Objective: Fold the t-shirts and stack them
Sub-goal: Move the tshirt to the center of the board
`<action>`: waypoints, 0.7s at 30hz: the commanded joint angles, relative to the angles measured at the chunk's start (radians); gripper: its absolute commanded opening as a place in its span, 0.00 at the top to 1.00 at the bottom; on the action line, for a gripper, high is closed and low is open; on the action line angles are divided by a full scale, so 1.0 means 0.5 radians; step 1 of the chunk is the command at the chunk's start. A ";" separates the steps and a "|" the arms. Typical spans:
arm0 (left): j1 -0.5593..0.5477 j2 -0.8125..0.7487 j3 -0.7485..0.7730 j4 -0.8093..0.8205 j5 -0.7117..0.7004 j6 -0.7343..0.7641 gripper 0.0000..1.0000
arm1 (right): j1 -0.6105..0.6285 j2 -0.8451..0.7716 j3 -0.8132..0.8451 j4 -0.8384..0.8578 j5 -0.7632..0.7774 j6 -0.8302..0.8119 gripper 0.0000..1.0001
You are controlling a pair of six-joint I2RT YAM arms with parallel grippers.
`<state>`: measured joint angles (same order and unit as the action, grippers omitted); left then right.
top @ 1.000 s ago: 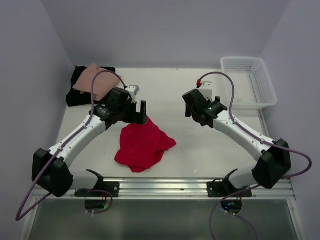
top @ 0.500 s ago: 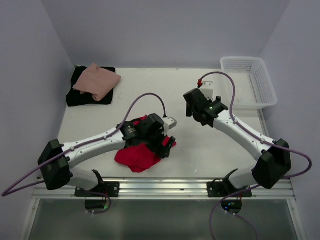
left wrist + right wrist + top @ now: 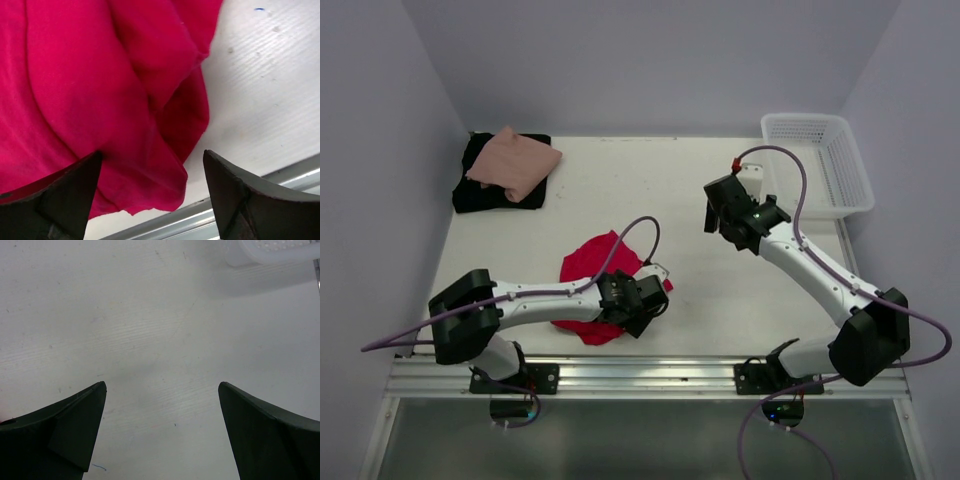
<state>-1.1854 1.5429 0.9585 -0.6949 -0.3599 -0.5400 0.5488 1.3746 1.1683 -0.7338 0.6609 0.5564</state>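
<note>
Left gripper (image 3: 151, 161) is released, jaws wide apart, low over the near-right hem of the red t-shirt (image 3: 588, 262). The shirt lies crumpled in the near-middle of the counter (image 3: 710, 300), close to the front rail. Right gripper (image 3: 162, 386) is also unclenched, over bare counter near the white basket (image 3: 820, 160), well apart from the cloth.

Risks as I judge them:
- The hem under my left gripper is folded over itself. If I close here I probably pinch several layers and lift a wad, not one edge.
- The shirt sits close to the rail, so a pull toward me could drag it off the counter.
- With my right arm this far off, nothing pins the cloth and it slides instead of spreading.
- The salmon-pink t-shirt (image 3: 515, 160) lies askew on the black t-shirt (image 3: 480, 195) in the far-left corner. A sloppy drop could topple that stack.
</note>
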 commanded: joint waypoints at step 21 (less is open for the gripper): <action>-0.080 -0.128 0.862 -0.758 -0.694 -0.371 1.00 | -0.061 -0.077 -0.097 0.096 -0.122 -0.063 0.01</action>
<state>-1.2194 1.5448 1.2804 -0.9695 -0.5877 -0.6815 0.5224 1.3514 1.1332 -0.7197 0.6178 0.5369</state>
